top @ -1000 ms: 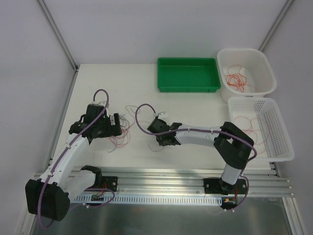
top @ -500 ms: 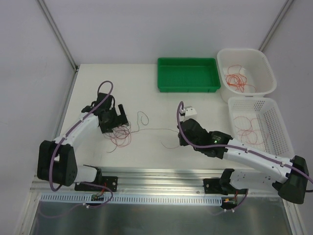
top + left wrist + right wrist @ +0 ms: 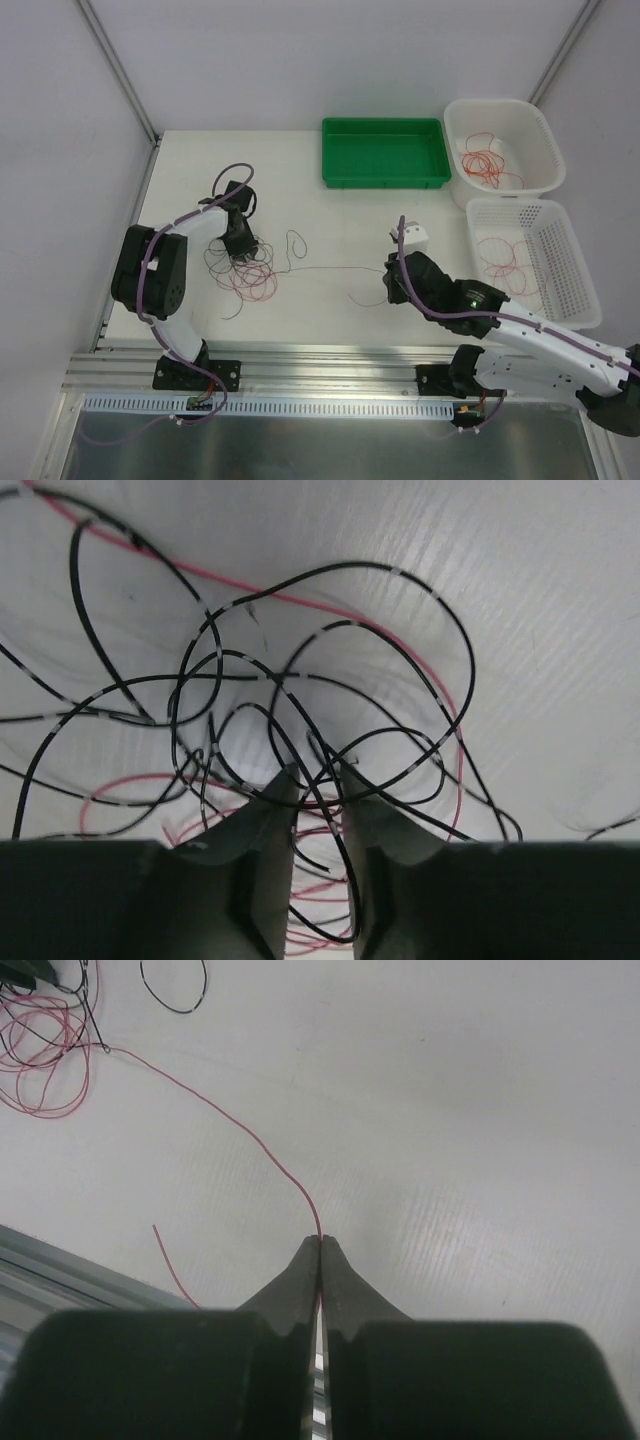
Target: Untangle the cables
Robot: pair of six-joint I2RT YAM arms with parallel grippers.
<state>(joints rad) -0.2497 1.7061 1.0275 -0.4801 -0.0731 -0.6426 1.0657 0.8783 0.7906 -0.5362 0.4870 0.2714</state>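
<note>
Two baskets (image 3: 545, 135), one green tray (image 3: 385, 150) — two arms (image 3: 190, 222)

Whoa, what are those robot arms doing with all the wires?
They are untangling thin cables. The right tool is shut on one red cable that runs back to the tangle. The left tool sits in that tangle, black cables in the narrow gap between its fingers. Other red cables lie in the round basket and the long basket.
</note>
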